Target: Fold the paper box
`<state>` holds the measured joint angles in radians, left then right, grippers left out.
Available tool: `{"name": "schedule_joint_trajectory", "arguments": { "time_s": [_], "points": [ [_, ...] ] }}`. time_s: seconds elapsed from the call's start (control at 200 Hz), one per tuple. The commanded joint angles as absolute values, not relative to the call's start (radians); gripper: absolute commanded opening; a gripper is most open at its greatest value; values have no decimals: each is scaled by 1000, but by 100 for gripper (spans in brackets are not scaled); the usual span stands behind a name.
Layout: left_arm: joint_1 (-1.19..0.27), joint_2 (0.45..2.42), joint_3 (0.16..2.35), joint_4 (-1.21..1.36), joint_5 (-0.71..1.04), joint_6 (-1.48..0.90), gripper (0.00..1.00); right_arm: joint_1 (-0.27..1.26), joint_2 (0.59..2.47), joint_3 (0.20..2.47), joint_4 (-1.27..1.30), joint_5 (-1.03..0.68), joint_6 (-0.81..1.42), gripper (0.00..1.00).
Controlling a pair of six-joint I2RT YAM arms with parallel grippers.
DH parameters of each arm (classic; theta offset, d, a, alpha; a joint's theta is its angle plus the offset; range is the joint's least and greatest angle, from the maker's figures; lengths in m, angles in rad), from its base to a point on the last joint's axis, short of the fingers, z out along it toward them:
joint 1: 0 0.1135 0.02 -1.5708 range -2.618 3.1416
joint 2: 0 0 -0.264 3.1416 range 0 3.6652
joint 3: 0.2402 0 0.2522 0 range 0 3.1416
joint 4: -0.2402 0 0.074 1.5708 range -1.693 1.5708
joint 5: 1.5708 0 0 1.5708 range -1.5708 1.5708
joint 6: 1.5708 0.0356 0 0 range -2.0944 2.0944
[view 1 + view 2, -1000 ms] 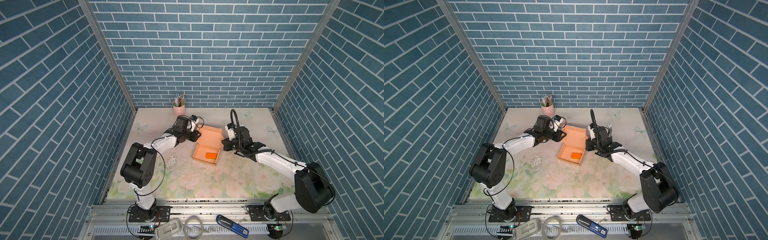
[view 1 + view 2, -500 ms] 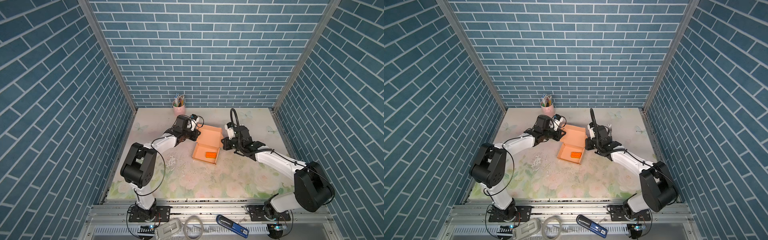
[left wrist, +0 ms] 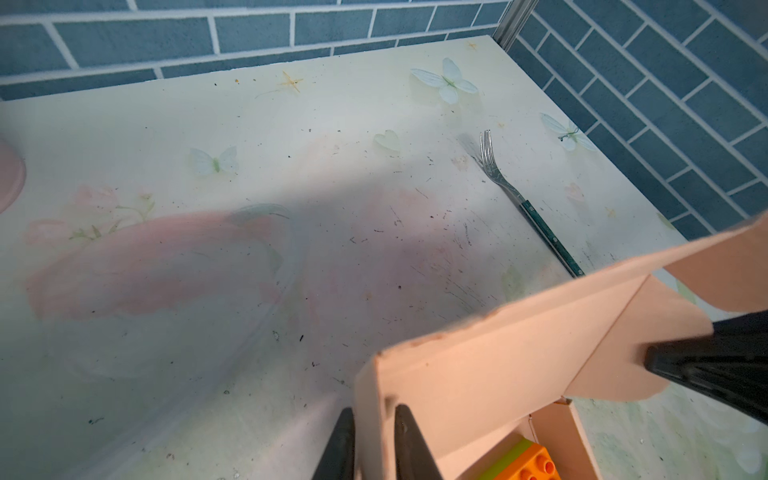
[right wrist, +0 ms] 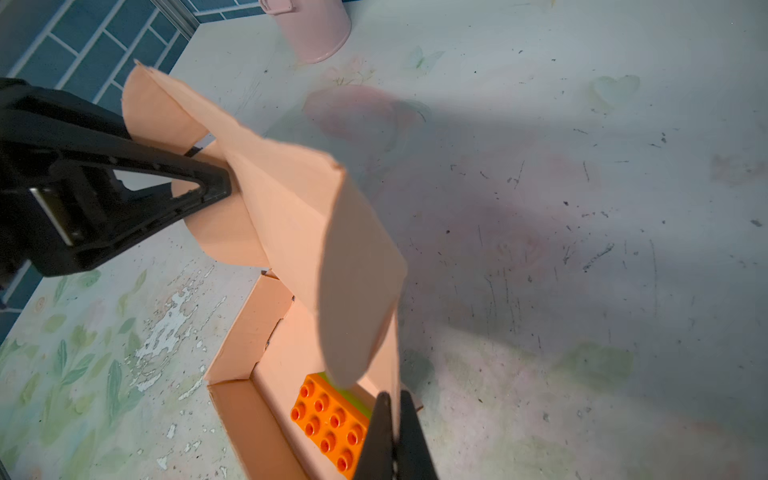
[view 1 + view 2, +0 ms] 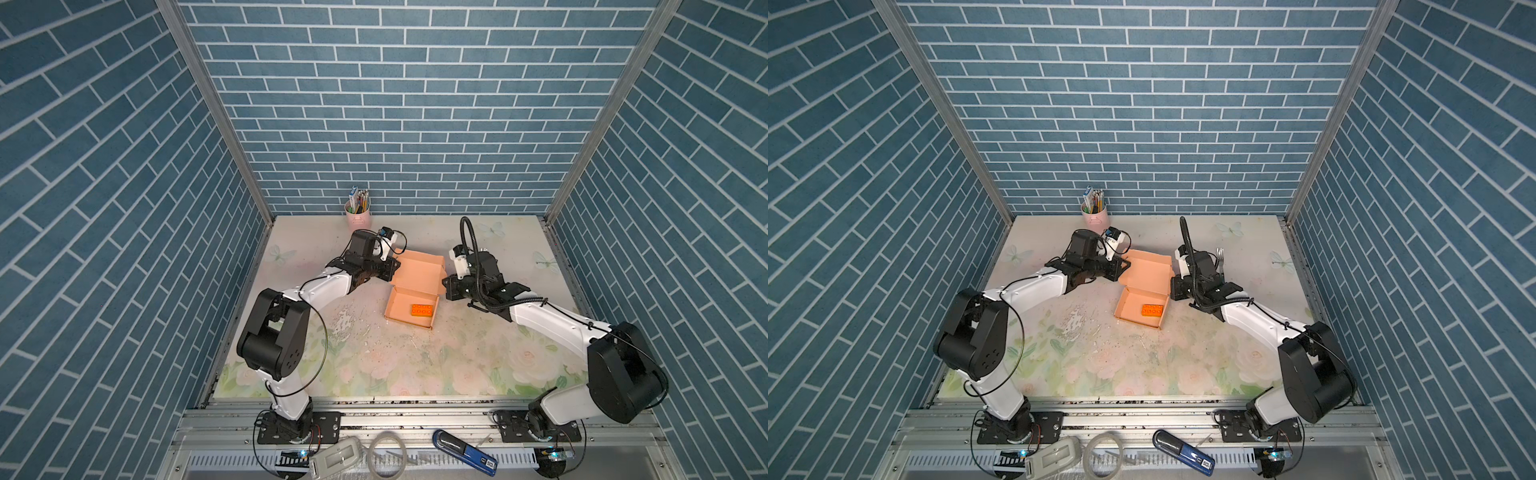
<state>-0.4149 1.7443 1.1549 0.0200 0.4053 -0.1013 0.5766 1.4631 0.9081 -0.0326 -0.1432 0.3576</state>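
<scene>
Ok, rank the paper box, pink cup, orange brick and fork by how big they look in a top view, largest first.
1. paper box
2. pink cup
3. orange brick and fork: not ranked against each other, because the fork is partly hidden.

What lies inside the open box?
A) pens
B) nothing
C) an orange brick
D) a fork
C: an orange studded brick sits in the tray of the box, while the fork lies outside it.
</scene>
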Motion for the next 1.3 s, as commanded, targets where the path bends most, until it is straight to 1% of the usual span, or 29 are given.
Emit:
{"name": "schedule_joint_trajectory", "arguments": {
  "time_s": [0.0,0.065,0.195,0.36,0.44,0.56,0.63,0.785,0.935,1.125,1.295],
  "points": [
    [-414,1712,1141,12,393,-98,21,576,1474,936,-18,-147,324,0],
    [-414,1711,1140,8,390,-97,21,576,1472,937,-18,-148,324,0],
    [-414,1717,1135,10,388,-97,16,575,1474,937,-18,-146,324,0],
    [-416,1724,1132,6,387,-96,13,575,1477,937,-17,-146,324,0],
    [-416,1723,1127,11,382,-98,10,575,1479,937,-14,-146,324,0],
    [-416,1720,1124,12,373,-104,8,575,1482,937,-8,-144,327,0],
    [-417,1717,1120,18,365,-109,3,575,1483,936,-5,-143,328,0],
    [-419,1706,1111,29,357,-118,0,576,1475,933,0,-142,330,0],
    [-422,1696,1106,34,354,-122,0,572,1461,934,-2,-120,328,12],
    [-429,1683,1104,37,352,-123,0,565,1473,958,-17,-126,325,19],
    [-433,1676,1098,42,349,-129,0,565,1498,980,-32,-124,322,20]
  ]
}}
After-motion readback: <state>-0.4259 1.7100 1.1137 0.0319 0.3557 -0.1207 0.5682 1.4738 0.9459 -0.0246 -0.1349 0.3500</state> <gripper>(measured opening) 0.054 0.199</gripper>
